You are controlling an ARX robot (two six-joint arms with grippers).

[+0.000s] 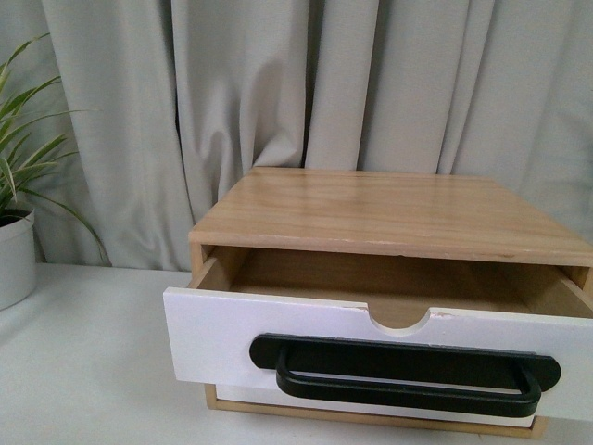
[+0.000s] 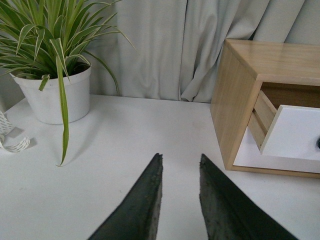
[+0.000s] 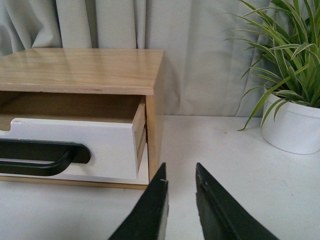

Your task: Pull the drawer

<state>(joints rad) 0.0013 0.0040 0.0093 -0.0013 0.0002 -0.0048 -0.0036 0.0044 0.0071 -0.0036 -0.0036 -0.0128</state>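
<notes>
The drawer (image 1: 371,348) is sitting partly pulled out of the wooden cabinet (image 1: 389,213) on the counter (image 1: 83,371), showing bare wood inside. The left tool (image 2: 181,167) and right tool (image 3: 181,175) are hovering with fingers apart, gripping nothing. Potted plants (image 2: 52,60) are flanking the cabinet.

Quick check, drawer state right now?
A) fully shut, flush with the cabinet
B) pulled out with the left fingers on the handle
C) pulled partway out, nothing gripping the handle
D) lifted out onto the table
C: the white-fronted drawer with the long black bar handle juts out of the light wood cabinet, its inside showing, and both the left gripper and right gripper are away from it, holding nothing.
</notes>
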